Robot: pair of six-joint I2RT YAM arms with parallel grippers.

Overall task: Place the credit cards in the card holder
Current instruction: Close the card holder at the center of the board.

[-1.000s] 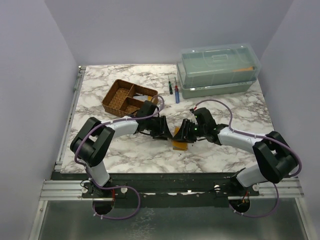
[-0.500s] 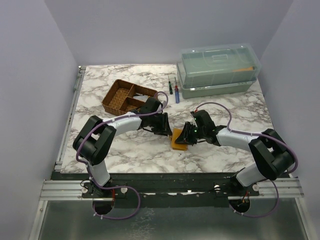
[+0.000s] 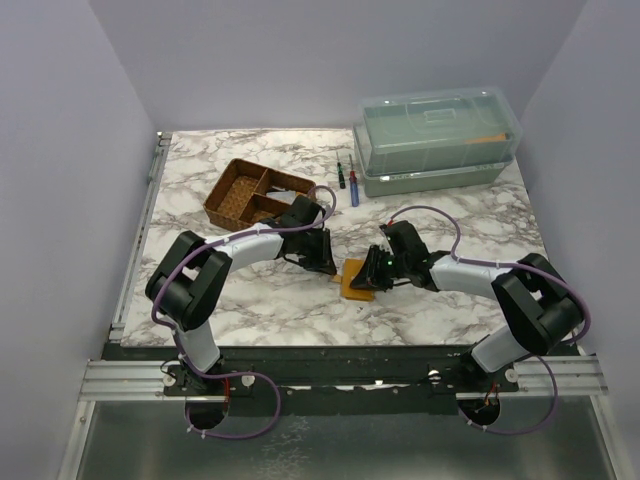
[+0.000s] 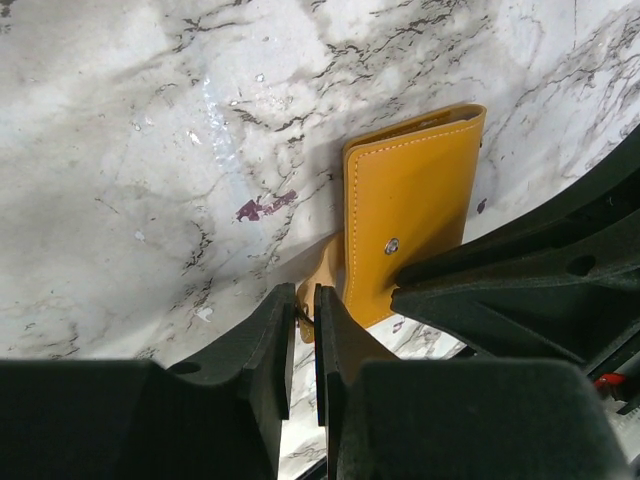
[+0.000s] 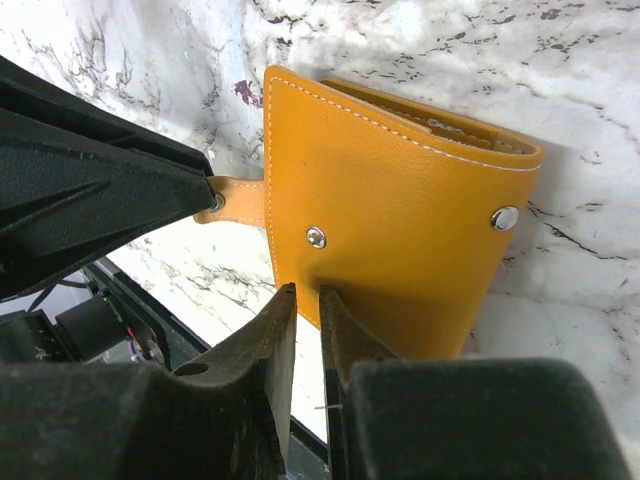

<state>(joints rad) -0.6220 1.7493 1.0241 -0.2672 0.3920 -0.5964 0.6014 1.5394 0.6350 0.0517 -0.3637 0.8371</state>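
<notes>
though it lies shut and flat on the marble table, between the two arms toward the near side, the card holder looks light and floppy. it's soft stitched orange leather with two snaps, likelier to bend or slide than stay put. the left gripper has its jaws all but together on the little strap poking from the holder's side. the right gripper seems pressed on top of the cover, only a slit showing between its fingers. i'd call that the sensible hold: strap and cover top, eased apart now the snap's undone, without the whole thing skating. something pale, the credit cards i'd guess, sits in the brown tray farther back. thin and slick, they'd want taking by an edge.
</notes>
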